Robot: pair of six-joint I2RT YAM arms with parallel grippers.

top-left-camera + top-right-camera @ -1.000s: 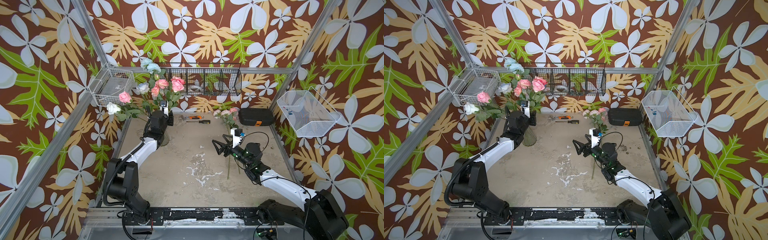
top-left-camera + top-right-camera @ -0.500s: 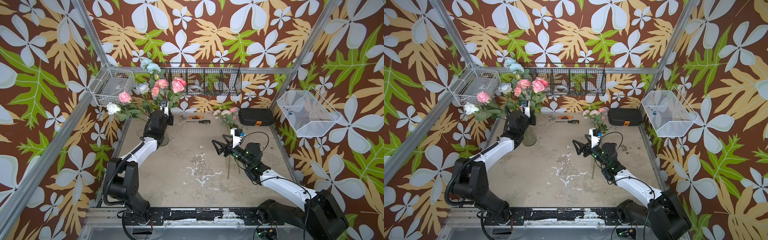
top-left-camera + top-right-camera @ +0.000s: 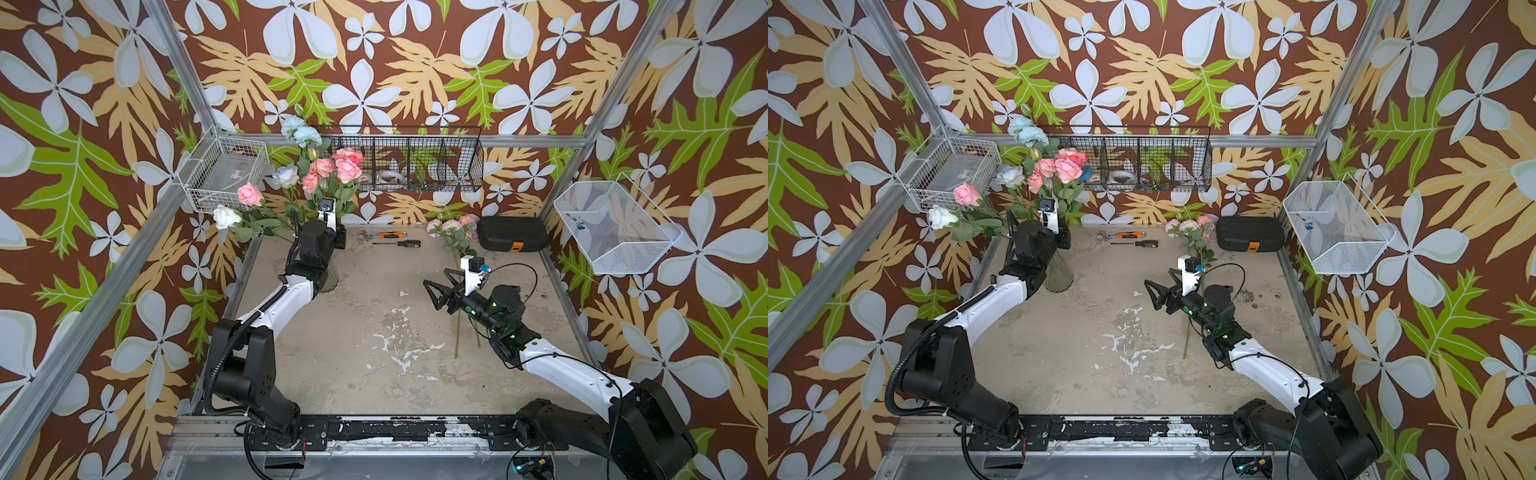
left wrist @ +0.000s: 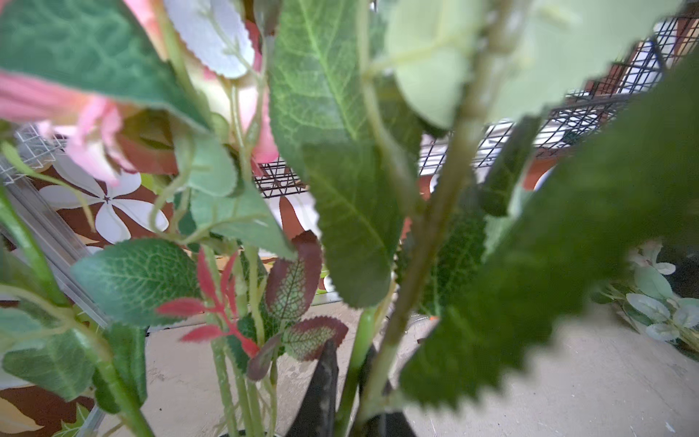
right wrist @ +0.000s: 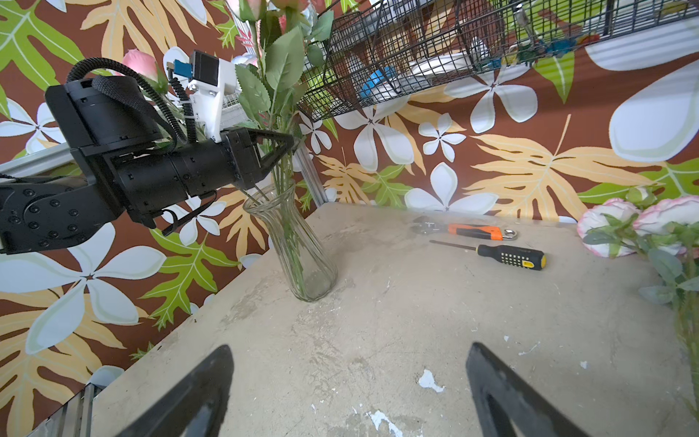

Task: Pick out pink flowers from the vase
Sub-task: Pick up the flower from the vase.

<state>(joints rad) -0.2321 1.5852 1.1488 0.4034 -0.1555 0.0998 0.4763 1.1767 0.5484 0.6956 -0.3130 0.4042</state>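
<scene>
Now the left gripper [image 5: 283,145] has closed. A second ago its jaws stood apart around the stalks; they are now pressed together just above the flared rim of the vase [image 5: 302,257], which stands upright near the far left corner of the bench [image 5: 416,321]. In the left wrist view the dark fingers [image 4: 321,382] pinch a green stem [image 4: 359,340], with a second, paler stalk touching alongside (it may be caught too, but the leaves hide the contact). You cannot trace which bloom that stem carries. The gripper does sit right under the cluster of pink flowers [image 3: 347,166] standing in the vase, so a pink one is the likely catch. A single pink rose [image 3: 249,193] leans out over the left edge beside a white rose [image 3: 226,216], and pale blue flowers [image 3: 299,129] top the bunch.

With the grasp made, the step in hand turns from reaching to lifting. Pull straight up along the stem, because the narrow waist and tangled leaves could drag neighbours out or tip the glass. The right gripper [image 5: 350,348] hangs spread wide and empty over mid-bench, near the picked blooms [image 3: 451,226] lying toward the far right corner beside the black case [image 3: 509,239].
</scene>
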